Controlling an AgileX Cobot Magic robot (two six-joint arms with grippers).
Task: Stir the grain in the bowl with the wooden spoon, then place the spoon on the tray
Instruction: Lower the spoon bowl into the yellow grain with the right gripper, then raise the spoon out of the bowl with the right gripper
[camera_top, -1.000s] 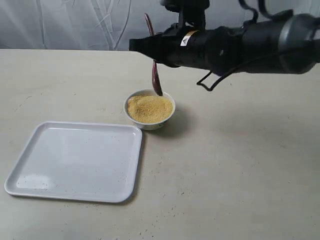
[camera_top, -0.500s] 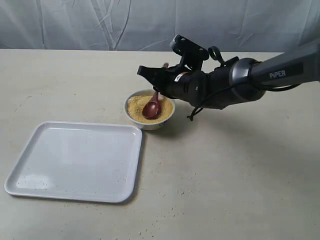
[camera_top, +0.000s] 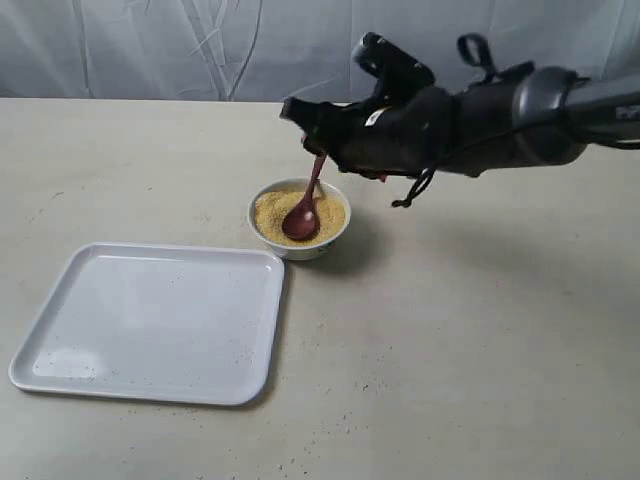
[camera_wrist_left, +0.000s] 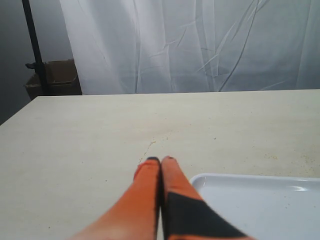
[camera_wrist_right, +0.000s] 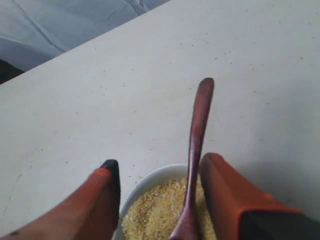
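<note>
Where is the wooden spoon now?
Exterior view, near the centre: the wooden spoon leans with its head in the grain of the bowl, handle passing between the fingers of the right hand.

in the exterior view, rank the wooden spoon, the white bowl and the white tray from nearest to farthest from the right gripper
1. dark reddish-brown wooden spoon: its handle rises right up to the right gripper.
2. small round white ceramic bowl of yellow grain: just below the gripper.
3. large flat white rectangular tray: farthest, at the lower left of the view, beside the bowl.
</note>
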